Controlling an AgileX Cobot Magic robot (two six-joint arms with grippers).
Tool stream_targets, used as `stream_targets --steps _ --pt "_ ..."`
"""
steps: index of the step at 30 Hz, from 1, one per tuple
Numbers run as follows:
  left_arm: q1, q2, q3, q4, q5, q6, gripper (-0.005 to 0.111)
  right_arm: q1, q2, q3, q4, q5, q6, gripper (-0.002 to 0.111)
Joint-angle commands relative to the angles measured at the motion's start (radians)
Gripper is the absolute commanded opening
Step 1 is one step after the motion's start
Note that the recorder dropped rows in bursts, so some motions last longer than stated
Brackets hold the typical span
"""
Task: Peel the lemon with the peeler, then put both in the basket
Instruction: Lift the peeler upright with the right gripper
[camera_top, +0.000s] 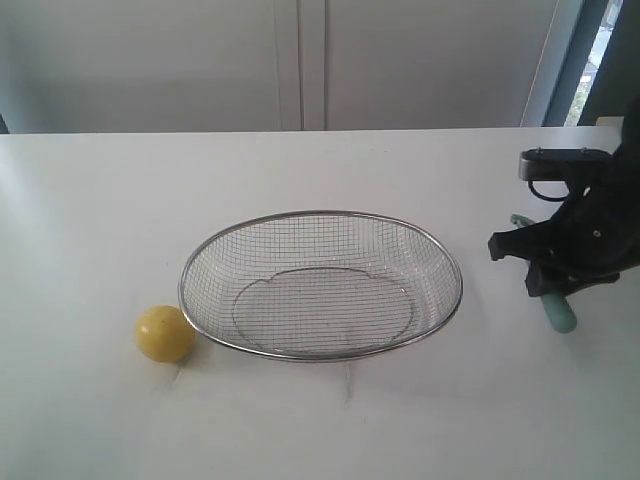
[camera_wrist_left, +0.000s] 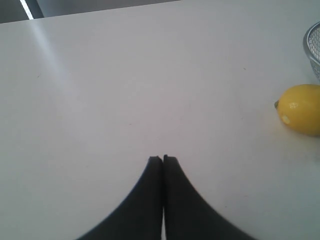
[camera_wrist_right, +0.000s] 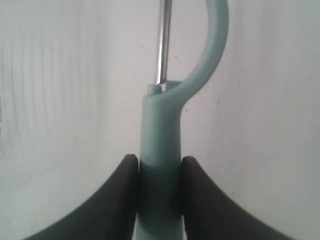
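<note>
The yellow lemon (camera_top: 165, 333) lies on the white table just left of the silver wire basket (camera_top: 200, 262); it also shows in the left wrist view as the lemon (camera_wrist_left: 300, 109) beside the basket's rim (camera_wrist_left: 311, 46). My left gripper (camera_wrist_left: 162, 159) is shut and empty above bare table, apart from the lemon; it does not show in the exterior view. My right gripper (camera_wrist_right: 159, 165) is shut on the teal handle of the peeler (camera_wrist_right: 161, 135), whose metal blade points away from the jaws. The exterior view has this gripper (camera_top: 555, 285) right of the basket, the peeler's handle end (camera_top: 562, 317) poking out below.
The basket holds nothing. White wall panels stand behind the table's far edge (camera_top: 300, 131). A window frame (camera_top: 590, 60) shows at the far right.
</note>
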Motion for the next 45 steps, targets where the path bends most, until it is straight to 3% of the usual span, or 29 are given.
stream_targets --steps 1,30,40,45 --pt "-0.006 -0.005 0.004 -0.001 -0.002 -0.006 0.000 0.000 -0.046 0.002 -0.007 0.002 -0.004 0.000" --pt "-0.006 -0.005 0.004 -0.001 -0.002 -0.006 0.000 0.000 -0.430 0.004 0.104 0.089 -0.005 0.000" --pt "-0.006 -0.005 0.004 -0.001 -0.002 -0.006 0.000 0.000 -0.501 0.004 0.366 0.168 -0.297 0.000" --pt "-0.006 -0.005 0.004 -0.001 -0.002 -0.006 0.000 0.000 -0.522 0.038 0.392 0.202 -0.300 0.000"
